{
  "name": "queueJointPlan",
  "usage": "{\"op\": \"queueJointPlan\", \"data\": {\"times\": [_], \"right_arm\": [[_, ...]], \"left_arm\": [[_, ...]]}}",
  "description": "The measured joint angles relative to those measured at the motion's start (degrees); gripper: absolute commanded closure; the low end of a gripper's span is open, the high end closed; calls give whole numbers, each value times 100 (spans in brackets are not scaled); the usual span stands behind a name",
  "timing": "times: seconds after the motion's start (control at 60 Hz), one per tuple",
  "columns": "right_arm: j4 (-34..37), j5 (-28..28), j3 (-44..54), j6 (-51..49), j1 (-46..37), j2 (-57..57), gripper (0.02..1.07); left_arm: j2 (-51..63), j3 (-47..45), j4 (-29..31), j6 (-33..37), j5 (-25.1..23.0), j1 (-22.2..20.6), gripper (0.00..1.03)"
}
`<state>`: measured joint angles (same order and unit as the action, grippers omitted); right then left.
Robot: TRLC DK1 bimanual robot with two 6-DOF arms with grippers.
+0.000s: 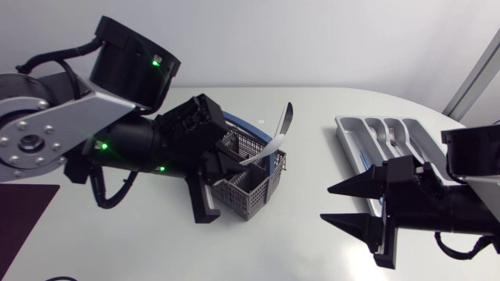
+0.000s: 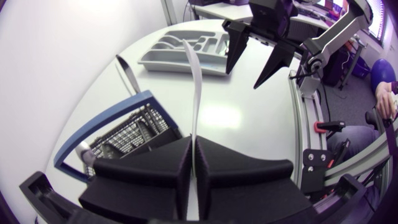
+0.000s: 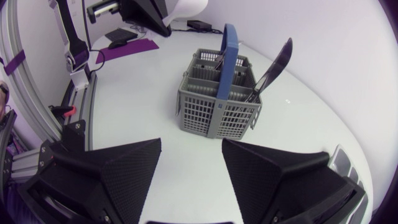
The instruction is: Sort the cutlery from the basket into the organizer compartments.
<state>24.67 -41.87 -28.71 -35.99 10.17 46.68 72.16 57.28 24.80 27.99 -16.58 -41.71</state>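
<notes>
Left claw [image 2: 194,155] clamped on the end of a slim white spoon [image 2: 195,93], above the grey mesh basket with blue handle [image 1: 250,191] | likely stiff, light, slick: I'd grip firmly | right claw [image 1: 326,204] wide, well apart from the basket

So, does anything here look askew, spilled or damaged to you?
Only one thing: a long thin white spoon slants out past the rim of the grey mesh basket with the blue handle, because the left pincer is shut on it. Nothing looks spilled or damaged.

White table [image 1: 312,183], grey basket [image 1: 251,190] on it, grey organizer [image 1: 349,137] well apart
</notes>
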Motion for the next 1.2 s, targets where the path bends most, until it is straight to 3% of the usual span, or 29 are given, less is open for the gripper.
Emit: {"op": "queueJointPlan", "data": {"times": [0.2, 0.433, 0.6, 0.85, 1.0, 1.2], "right_arm": [[210, -951, -396, 2, -581, 345, 36], [240, -1521, -682, 2, -693, 651, 36], [240, -1926, -883, 2, -780, 949, 36], [461, -2885, -1303, 2, -1287, 1427, 36], [551, -3165, -1462, 2, -1368, 1617, 37], [649, -3272, -1661, 2, -1333, 1908, 62]], "left_arm": [[723, 17, -780, -376, -787, -223, 100], [1397, 315, -1062, -785, -1882, -264, 100], [1519, 490, -1779, -1318, -2568, -260, 100], [1810, 531, -2575, -1910, -2997, -260, 100], [2044, 584, -2839, -2105, -3123, -243, 100], [2225, 625, -3292, -2402, -3270, -195, 100]]}}
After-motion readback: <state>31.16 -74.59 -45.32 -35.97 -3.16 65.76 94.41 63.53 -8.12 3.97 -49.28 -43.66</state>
